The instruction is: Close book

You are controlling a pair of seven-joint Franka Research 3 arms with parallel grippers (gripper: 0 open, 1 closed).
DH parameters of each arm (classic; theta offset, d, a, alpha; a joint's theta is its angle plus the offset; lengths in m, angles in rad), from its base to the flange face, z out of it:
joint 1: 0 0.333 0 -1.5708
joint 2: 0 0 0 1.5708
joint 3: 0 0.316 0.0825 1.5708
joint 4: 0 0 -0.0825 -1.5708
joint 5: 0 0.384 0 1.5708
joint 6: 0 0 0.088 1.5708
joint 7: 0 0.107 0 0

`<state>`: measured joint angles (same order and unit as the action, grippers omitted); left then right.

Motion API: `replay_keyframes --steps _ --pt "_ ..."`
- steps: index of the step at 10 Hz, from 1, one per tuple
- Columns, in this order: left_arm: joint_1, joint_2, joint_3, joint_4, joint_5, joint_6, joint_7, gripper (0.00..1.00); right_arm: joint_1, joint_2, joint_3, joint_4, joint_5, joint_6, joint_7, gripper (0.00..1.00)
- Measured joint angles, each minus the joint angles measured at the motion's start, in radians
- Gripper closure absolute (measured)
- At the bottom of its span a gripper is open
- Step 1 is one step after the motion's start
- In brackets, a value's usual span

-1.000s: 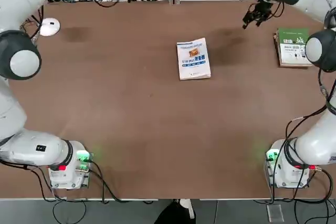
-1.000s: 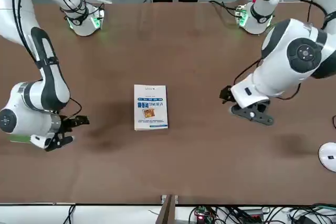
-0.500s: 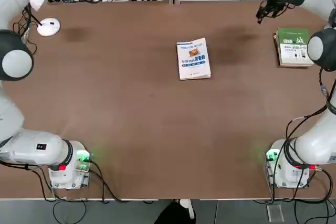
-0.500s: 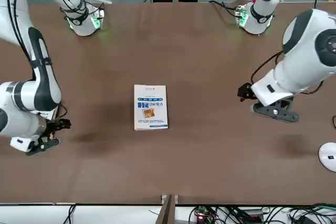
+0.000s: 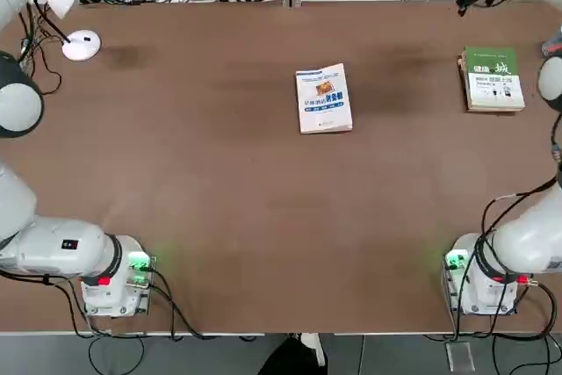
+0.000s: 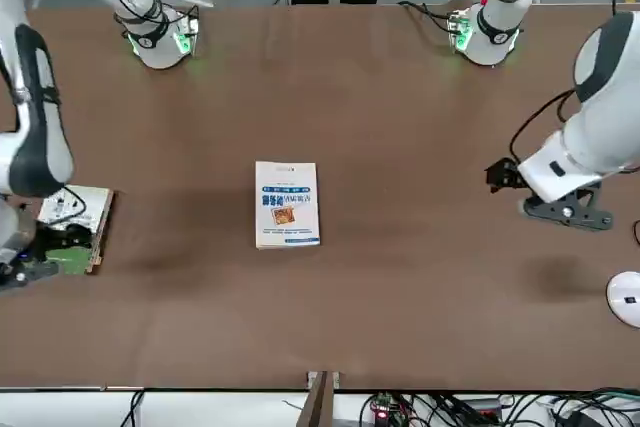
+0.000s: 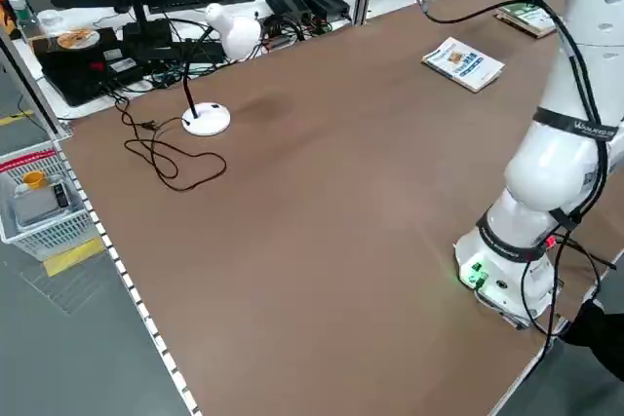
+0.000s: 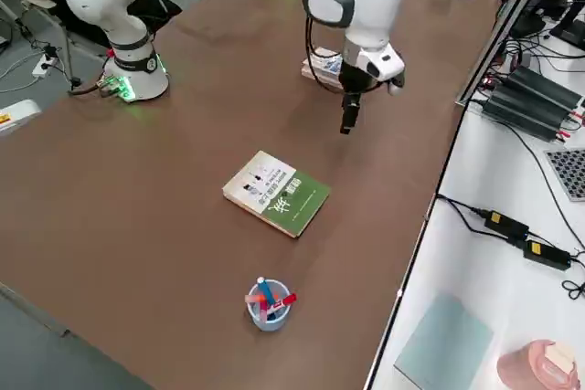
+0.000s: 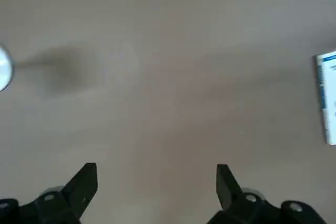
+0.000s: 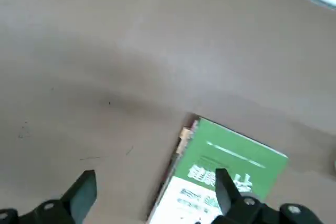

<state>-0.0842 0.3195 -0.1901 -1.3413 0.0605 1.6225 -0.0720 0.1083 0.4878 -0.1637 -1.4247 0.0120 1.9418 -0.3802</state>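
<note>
light: even, bright overhead | shadows: soft smudges on table (image 5: pixel 219 199); wrist views blurred

A green-and-white book (image 5: pixel 492 79) lies closed at the table's (image 5: pixel 219 199) right edge, a white desk lamp (image 5: pixel 82 44) stands at the far left corner, and a cup of pens (image 8: pixel 268 302) sits near the right edge.

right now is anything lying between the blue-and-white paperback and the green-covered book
Nothing: in the top view only bare brown table separates the closed blue-and-white paperback from the green-covered book.
</note>
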Motion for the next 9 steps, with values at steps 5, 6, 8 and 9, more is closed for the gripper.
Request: replay_keyframes --steps 5,6,8,9 --pt "0.004 -0.101 0.069 -0.029 0.031 -0.078 0.029 0.00 0.002 -0.141 0.008 -0.109 0.000 -0.016 0.102 0.00" --pt "0.004 -0.116 0.078 -0.033 0.037 -0.085 0.033 0.00 0.004 -0.170 0.013 -0.138 0.000 -0.017 0.138 0.00" --pt "0.015 -0.139 0.089 -0.044 0.037 -0.095 0.053 0.00 0.006 -0.226 0.027 -0.191 0.000 -0.028 0.208 0.00" --pt "0.032 -0.154 0.088 -0.061 0.036 -0.097 0.061 0.00 0.008 -0.250 0.032 -0.209 0.000 -0.035 0.240 0.00"
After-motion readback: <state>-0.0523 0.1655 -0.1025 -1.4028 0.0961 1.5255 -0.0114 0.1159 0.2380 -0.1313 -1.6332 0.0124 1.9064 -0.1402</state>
